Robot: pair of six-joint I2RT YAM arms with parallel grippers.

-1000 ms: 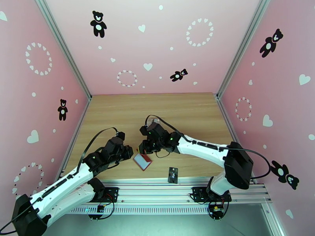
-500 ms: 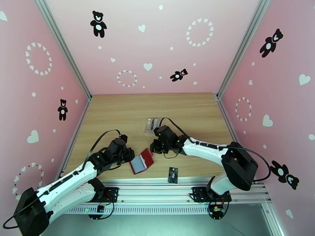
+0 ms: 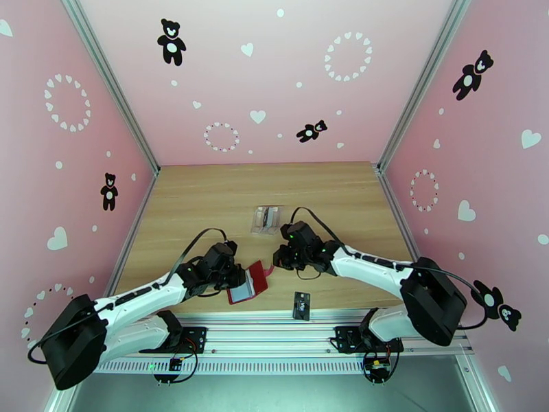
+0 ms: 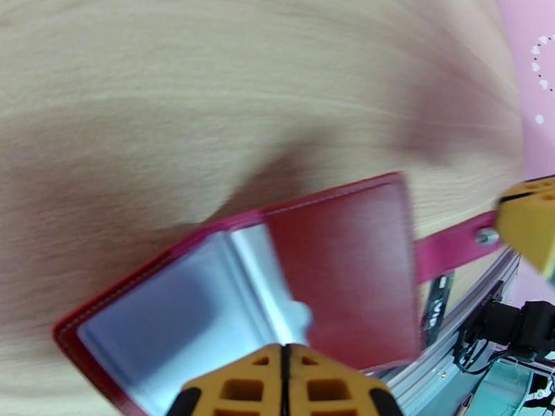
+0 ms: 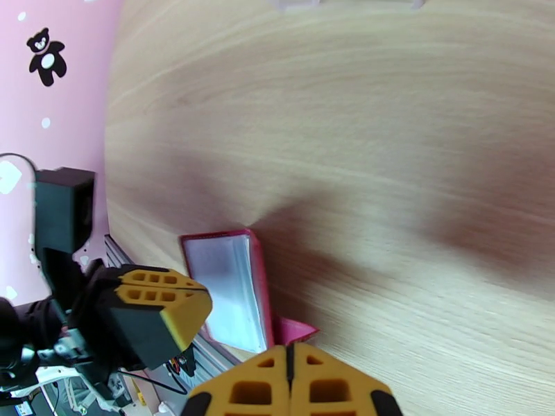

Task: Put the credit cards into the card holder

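The dark-red card holder (image 3: 248,283) lies open near the table's front edge, grey sleeves (image 4: 173,306) on its left and red flap (image 4: 347,272) on its right. Its snap tab (image 4: 454,243) stretches right to my right gripper (image 3: 276,261), which is shut on the tab's end (image 5: 295,331). My left gripper (image 3: 237,277) is shut, its tips (image 4: 284,358) at the sleeves' near edge; I cannot tell whether they pinch anything. One dark credit card (image 3: 301,305) lies flat to the right of the holder, by the front rail.
A clear plastic tray (image 3: 266,219) sits mid-table behind both grippers, with thin upright items in it. The metal front rail (image 3: 288,317) runs just in front of the card and holder. Pink walls close in the left, right and back sides.
The right gripper has moved right and the holder has swung open, its tab pulled toward it. The left arm has reached right, up to the holder's left edge.
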